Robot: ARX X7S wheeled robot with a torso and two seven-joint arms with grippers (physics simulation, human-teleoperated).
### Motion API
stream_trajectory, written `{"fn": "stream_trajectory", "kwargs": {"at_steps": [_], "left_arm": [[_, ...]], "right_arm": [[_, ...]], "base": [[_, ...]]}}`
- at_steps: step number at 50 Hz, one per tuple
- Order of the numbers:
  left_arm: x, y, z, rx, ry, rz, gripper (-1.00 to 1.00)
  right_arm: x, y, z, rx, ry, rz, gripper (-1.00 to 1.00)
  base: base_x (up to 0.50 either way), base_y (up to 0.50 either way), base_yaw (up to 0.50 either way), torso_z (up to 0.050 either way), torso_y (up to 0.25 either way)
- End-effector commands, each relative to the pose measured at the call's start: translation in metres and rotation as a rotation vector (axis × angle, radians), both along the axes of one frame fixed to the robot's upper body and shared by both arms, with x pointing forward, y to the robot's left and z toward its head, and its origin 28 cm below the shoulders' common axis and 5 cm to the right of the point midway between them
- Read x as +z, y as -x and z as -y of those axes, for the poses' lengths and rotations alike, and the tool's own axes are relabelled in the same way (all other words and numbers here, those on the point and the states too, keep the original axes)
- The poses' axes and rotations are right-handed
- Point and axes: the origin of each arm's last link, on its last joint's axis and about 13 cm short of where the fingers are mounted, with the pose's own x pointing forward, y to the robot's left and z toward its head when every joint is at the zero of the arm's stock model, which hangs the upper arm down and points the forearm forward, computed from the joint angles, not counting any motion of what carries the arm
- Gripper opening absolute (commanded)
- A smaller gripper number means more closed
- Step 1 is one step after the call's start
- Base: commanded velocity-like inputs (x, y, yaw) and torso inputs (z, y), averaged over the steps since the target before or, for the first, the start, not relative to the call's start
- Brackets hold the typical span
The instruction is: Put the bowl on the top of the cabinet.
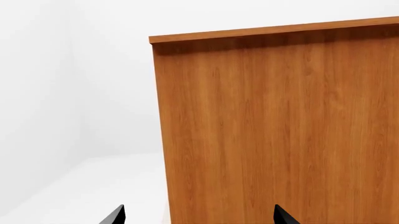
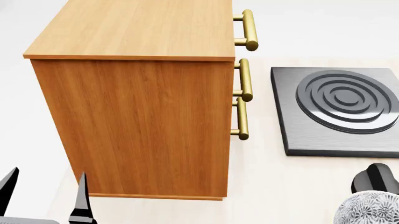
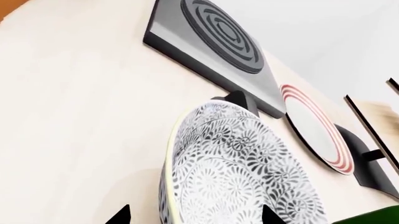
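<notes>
The bowl (image 2: 367, 209) is found at the lower right of the head view, on the pale counter (image 2: 274, 186), well apart from the cabinet (image 2: 143, 126); it is judged rigid, glazed, fairly heavy and breakable, so a hold across the rim wall is advised. In the right wrist view the bowl's patterned inside (image 3: 243, 172) is seen between the tips of the right gripper (image 3: 196, 217), which are spread apart and not clamped; a red-ringed plate (image 3: 315, 133) and the burner slab (image 3: 218, 32) are shown there, the plate being absent from the head view. The left gripper (image 1: 199, 217) is held apart before the cabinet's side.
</notes>
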Motion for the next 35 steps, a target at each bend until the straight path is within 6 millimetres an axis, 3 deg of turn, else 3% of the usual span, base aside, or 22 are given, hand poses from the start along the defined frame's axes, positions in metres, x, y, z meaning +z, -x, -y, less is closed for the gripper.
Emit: {"fn": "stream_trajectory", "kwargs": {"at_steps": [1,35], "left_arm": [[0.0002,0.0001,-0.0004,0.002,-0.003,0.000,1.00],[0.0008,0.0003,0.0004,0.000,-0.004,0.000,1.00]], "right_arm": [[-0.0026,-0.0041,0.0020,-0.013,-0.004,-0.003,1.00],[-0.0050,-0.0047,0.0042,-0.022,-0.005,-0.004,1.00]], "base": [[0.00,0.00,0.00,0.000,0.000],[0.00,0.00,0.00,0.000,0.000]]}}
